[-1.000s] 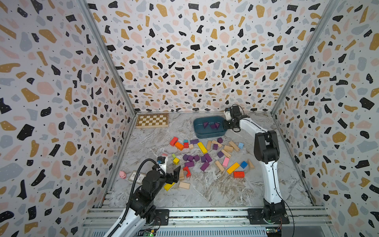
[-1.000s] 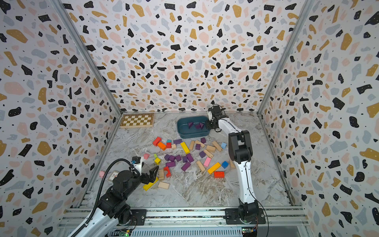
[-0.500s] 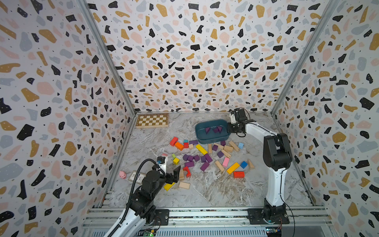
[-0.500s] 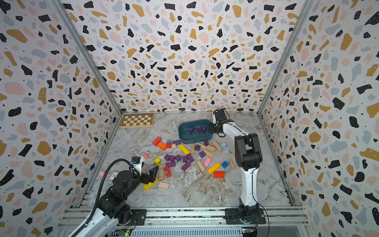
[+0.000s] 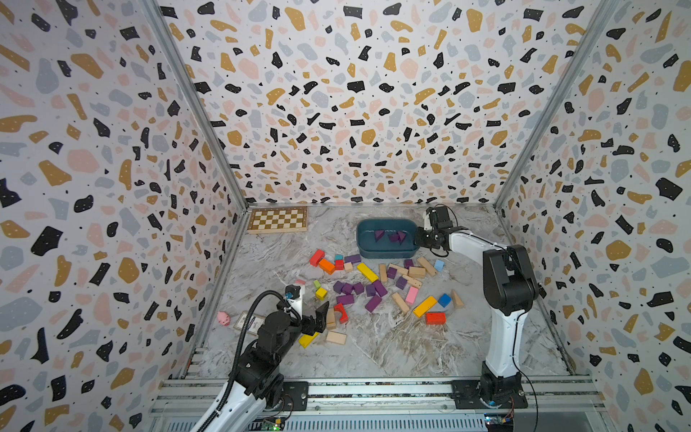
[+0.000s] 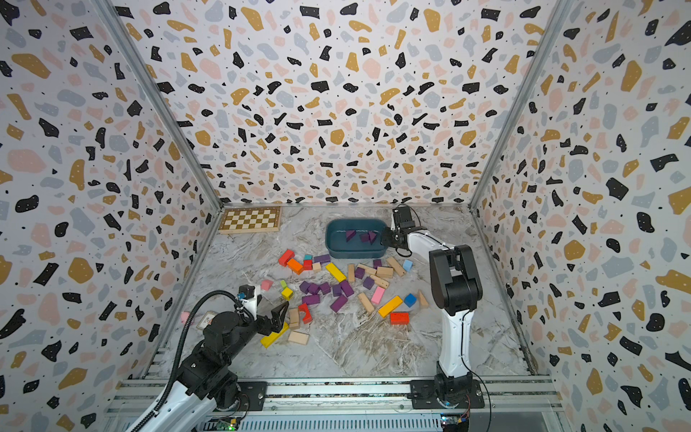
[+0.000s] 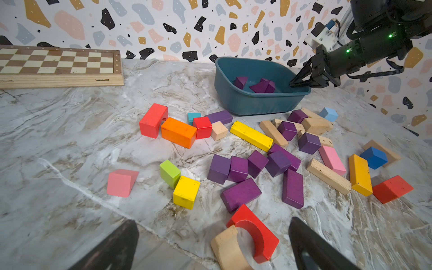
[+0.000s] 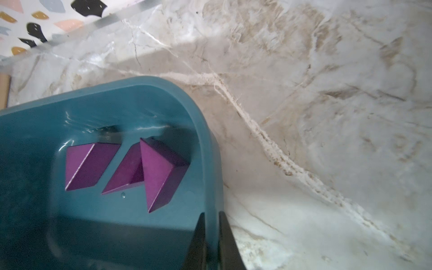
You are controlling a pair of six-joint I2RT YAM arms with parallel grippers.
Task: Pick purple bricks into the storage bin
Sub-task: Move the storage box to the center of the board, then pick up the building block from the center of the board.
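Three purple bricks point(image 8: 161, 173), all wedge-shaped, lie inside the storage bin point(image 8: 203, 131), bunched toward the end nearest the right gripper point(image 8: 212, 214). The bin stands at the back of the marble-patterned table point(image 5: 392, 348), to the right of a flat chessboard point(image 5: 278, 219) that lies against the back wall.

Your right gripper is not carrying a brick. Its two dark jaws are pressed together on the bin's rim, one inside the wall and one outside. That hold looks meant to drag or steady the tub, probably to bring it closer to the blocks, not to drop anything in.

Many more purple bricks point(image 7: 238, 168), roughly eleven cubes and short bars, are still on the table. Most are clustered in the middle of a scatter of red, orange, yellow, blue, pink and plain wooden blocks. One long purple bar point(image 7: 219, 116) lies just beside the bin's front wall, so the tub is already at the edge of the pile.

Your left gripper point(image 7: 213, 221) hangs low at the near-left edge of the scatter with its jaws spread wide and nothing between them. A red arch point(image 7: 257, 236) and a plain wooden arch point(image 7: 228, 250) lie just ahead of it. It seems parked there, facing the purple cluster, so it can reach in once the bin is settled.
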